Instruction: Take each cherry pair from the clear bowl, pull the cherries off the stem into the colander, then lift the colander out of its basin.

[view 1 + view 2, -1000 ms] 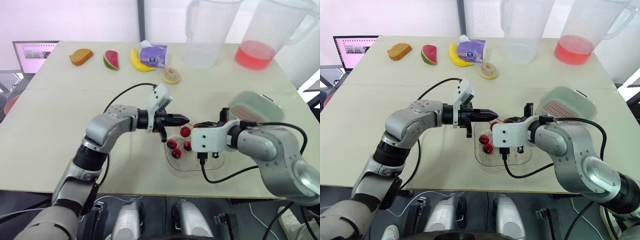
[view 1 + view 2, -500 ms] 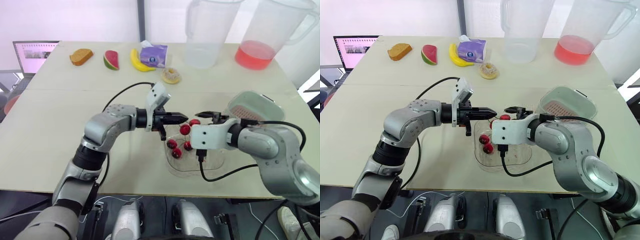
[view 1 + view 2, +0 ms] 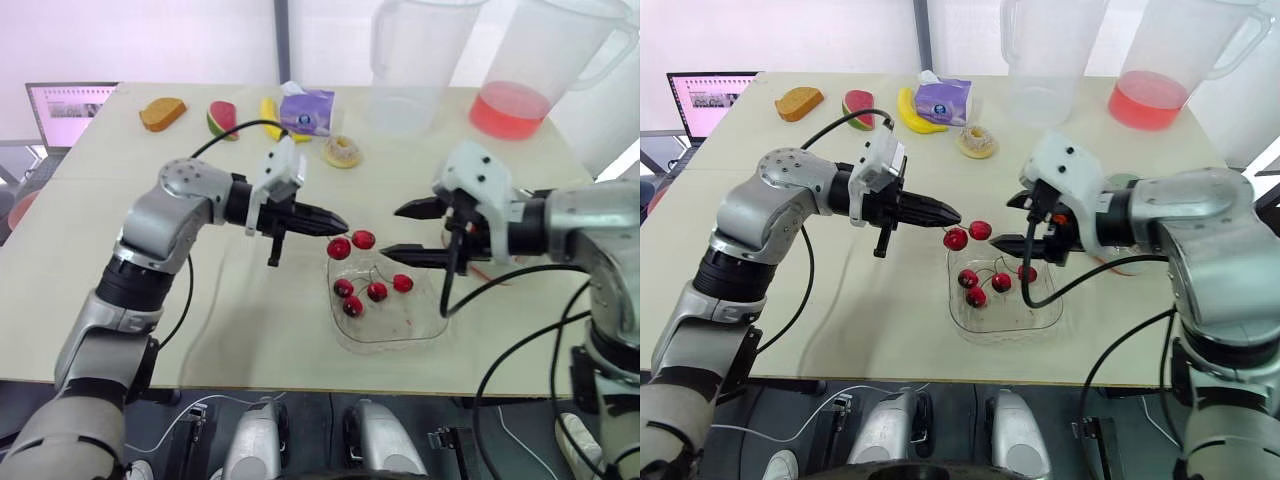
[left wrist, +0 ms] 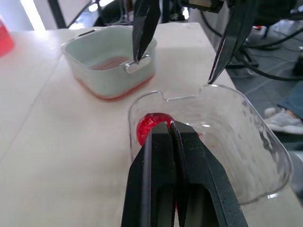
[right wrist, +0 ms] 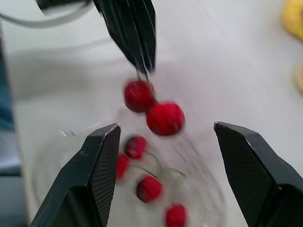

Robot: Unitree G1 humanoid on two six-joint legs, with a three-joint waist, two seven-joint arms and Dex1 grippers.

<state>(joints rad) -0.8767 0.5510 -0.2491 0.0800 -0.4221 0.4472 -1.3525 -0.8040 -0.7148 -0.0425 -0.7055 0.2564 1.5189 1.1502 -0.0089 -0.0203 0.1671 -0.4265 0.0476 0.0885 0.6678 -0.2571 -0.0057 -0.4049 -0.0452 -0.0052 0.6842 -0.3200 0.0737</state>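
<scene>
My left gripper (image 3: 338, 226) is shut on the stem of a cherry pair (image 3: 350, 244), which hangs just above the far-left rim of the clear bowl (image 3: 420, 335). Several red cherries (image 3: 376, 291) lie in the bowl. My right gripper (image 3: 394, 231) stands open to the right of the pair, its fingers (image 5: 102, 156) pointing toward the hanging cherry pair (image 5: 154, 108) without touching it. In the left wrist view, the pink colander (image 4: 110, 64) sits inside its mint-green basin (image 4: 94, 81) beyond the bowl, behind my right gripper.
At the back of the table stand a clear pitcher (image 3: 405, 60) and a pitcher of red liquid (image 3: 520, 75). Toy bread (image 3: 162, 113), watermelon (image 3: 222, 118), a banana (image 3: 270, 108), a tissue pack (image 3: 307, 110) and a doughnut (image 3: 343, 152) lie beyond my left arm. A laptop (image 3: 70, 105) is at the far left.
My right gripper has opened and risen. My left gripper has risen and moved left, lifting the cherry pair above the bowl.
</scene>
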